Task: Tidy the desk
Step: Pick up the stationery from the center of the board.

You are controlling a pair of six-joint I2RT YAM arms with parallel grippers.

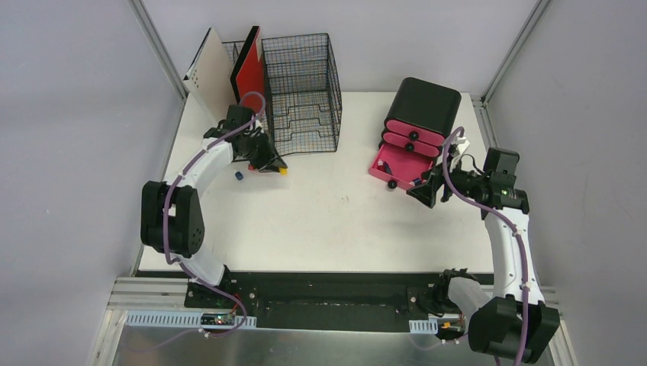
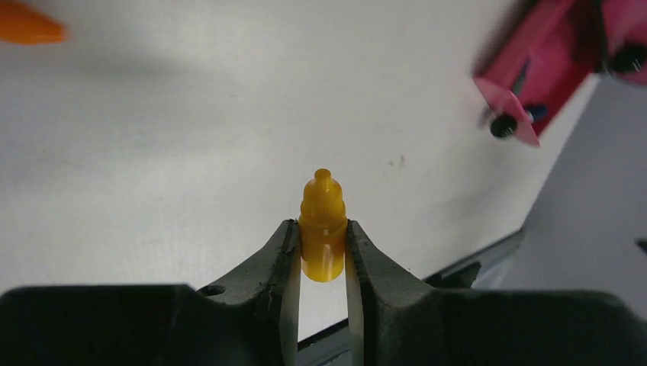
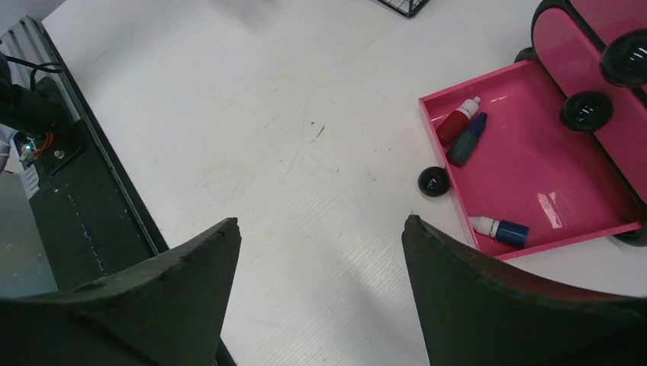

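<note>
– White panel [image 1: 210,72] and red panel [image 1: 249,67] upright at far left, leaning against the black wire-mesh organizer [image 1: 305,91]. What's the left arm at?

– Left gripper [image 2: 321,227] just in front of the organizer, low over the desk [image 1: 328,221]. Fingers clamped on a small yellow dropper bottle [image 2: 321,202], nozzle pointing away from the wrist. It looks lifted off the surface.

– Anything loose near it?

– One small blue item [image 1: 239,176] lying on the desk just left of the gripper. Orange thing [image 2: 27,27] at the edge of the wrist view, too blurred to name.

– Desk itself?

– Wide white top, spanning the whole view from the organizer across to the black box with pink drawers [image 1: 423,110] at right.

– And over there?

– Bottom pink drawer [image 3: 534,160] pulled out. Inside: a red bottle [image 3: 458,120] touching a dark blue bottle [image 3: 467,139], plus a white-capped blue bottle [image 3: 500,229] near the front wall. Right gripper [image 3: 320,252] hovers just beside the drawer, fingers wide apart, holding nothing.

– Step in hand?

– My reading: sorting bottles into that drawer; the yellow one is mid-carry. Next move calls for a sweep rightward to mid-desk and a handover to the right gripper, which comes to meet it there. The blue item would follow.
</note>
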